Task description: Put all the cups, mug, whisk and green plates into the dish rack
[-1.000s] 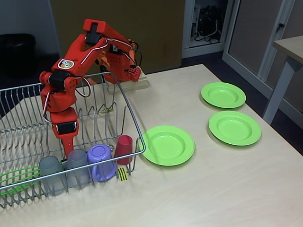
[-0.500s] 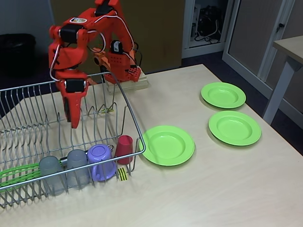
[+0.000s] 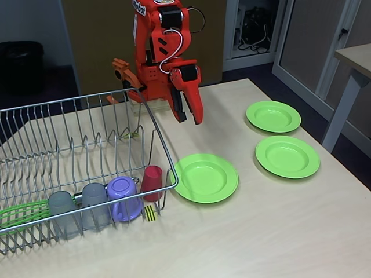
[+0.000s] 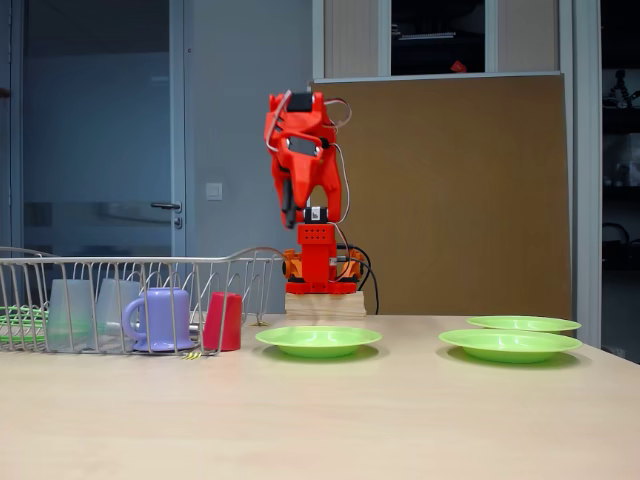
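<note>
Swinging out of the dish rack (image 3: 87, 156), my gripper (image 3: 190, 116) has left the spot above the cups it hovered over a second ago and now hangs high over the table (image 3: 243, 231), fingers pointing down. They carry nothing; they stand partly open, with a gap between them. I judge the cup and mug part done, and the plates are what remains.

From the high fixed view, counting outward from my gripper: the nearest green plate (image 3: 206, 177) lies below and just in front of my fingertips, touching nothing. Two more plates sit well off to the picture's right, one farther back (image 3: 273, 116) and one nearer the camera (image 3: 287, 156). That makes three plates, all outside the rack. To the picture's left and below my gripper, inside the rack's front edge, stand two grey tumblers (image 3: 62, 214), one purple mug (image 3: 123, 198) and one red cup (image 3: 152, 182); the green whisk (image 3: 20, 215) lies at the far left end.

From the low fixed view, my gripper (image 4: 300, 215) hangs well above the table. The nearest plate (image 4: 318, 340) lies beneath it; the other two overlap at the picture's right (image 4: 510, 345). The rack (image 4: 140, 262) holds the tumblers (image 4: 72, 312), mug (image 4: 160, 318) and red cup (image 4: 223, 321), well left of my gripper.
</note>
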Controlling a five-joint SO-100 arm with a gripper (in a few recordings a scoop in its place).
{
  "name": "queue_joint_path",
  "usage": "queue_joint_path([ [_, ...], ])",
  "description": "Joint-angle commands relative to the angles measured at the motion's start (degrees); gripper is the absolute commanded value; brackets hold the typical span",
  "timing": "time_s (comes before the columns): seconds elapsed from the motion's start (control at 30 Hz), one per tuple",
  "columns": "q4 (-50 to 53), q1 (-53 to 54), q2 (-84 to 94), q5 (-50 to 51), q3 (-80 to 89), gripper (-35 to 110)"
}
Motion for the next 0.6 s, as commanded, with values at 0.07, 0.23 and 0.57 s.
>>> queue_joint_path([
  [0.07, -1.9, -6.4, 3.0, 17.7, 9.8, 38],
  [0.23, -5.2, -8.3, 1.5, 27.1, 16.9, 41],
  [0.57, -18.6, -12.4, -6.1, 33.8, 26.8, 42],
])
